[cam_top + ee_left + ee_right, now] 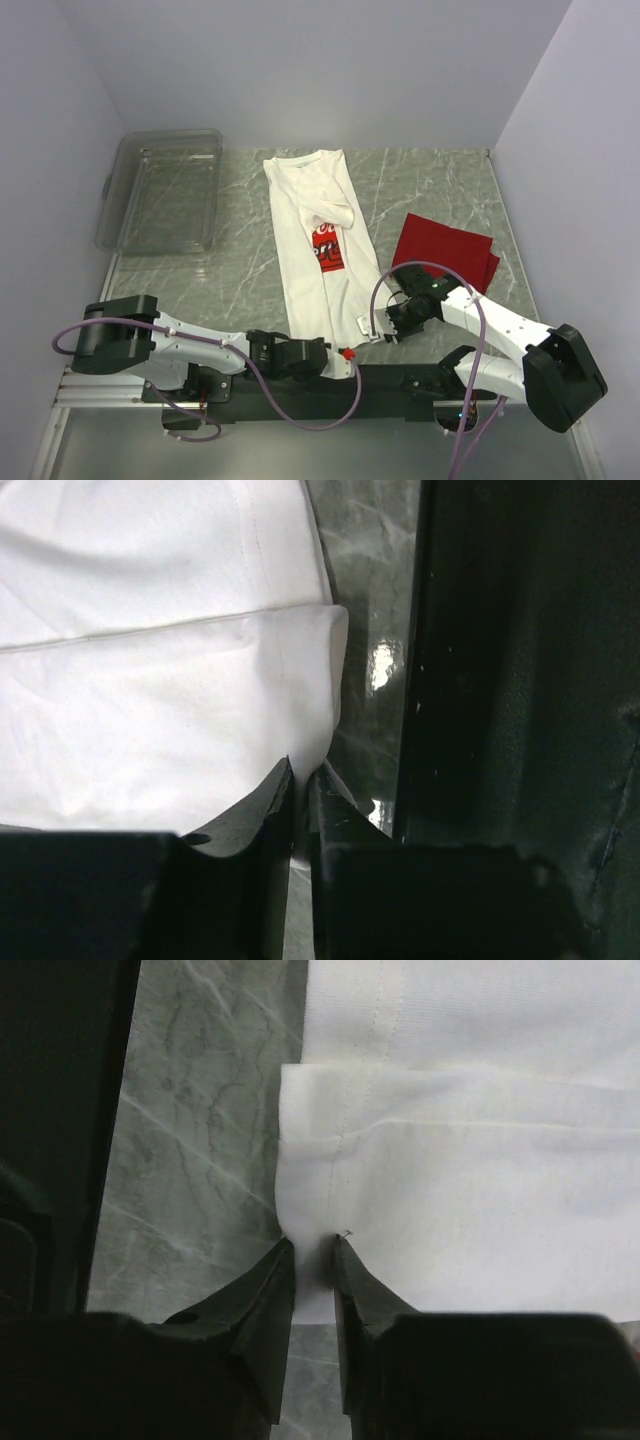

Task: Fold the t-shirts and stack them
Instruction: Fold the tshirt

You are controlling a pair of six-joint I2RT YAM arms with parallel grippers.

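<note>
a: what do we see?
b: the white t-shirt (318,235) lies right of the clear bin (112,205), the red t-shirt (446,255) farther right; our left gripper (300,785) and right gripper (315,1260) each pinch its near hem.

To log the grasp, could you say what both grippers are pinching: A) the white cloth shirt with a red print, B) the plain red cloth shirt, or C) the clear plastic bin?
A: left gripper and right gripper each clamp the white cloth shirt at its hem.
</note>
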